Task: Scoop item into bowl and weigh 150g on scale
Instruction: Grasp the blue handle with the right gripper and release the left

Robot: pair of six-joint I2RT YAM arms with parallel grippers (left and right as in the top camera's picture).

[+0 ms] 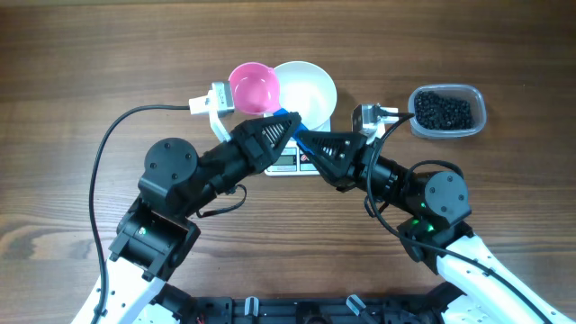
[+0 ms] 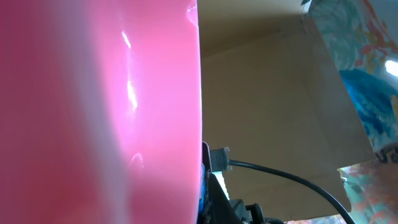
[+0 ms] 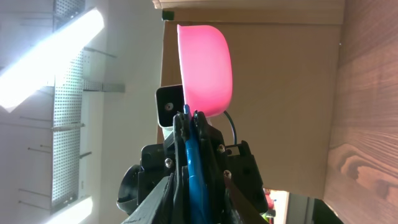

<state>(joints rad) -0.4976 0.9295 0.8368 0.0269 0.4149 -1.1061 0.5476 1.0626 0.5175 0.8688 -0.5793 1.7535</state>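
left end effector [image 1: 286, 121]: clamped together on the blue handle [image 3: 194, 162] of the pink scoop [image 1: 252, 87], which is held empty just beside the bowl [image 1: 310, 90].
right end effector [image 1: 306, 142]: jaws set around the same handle; a grip cannot be told; a hand-over is judged.
bowl: set on the scale [image 1: 286, 164] for weighing.
item [image 1: 443, 110]: held in the tub [image 1: 477, 121], at the counter's [image 1: 90, 72] right.

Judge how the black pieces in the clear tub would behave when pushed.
The black pieces look tiny, round and loose, so they would probably roll and scatter if spilled. Piled in the clear tub, they would likely flow around the pink scoop, not clump.
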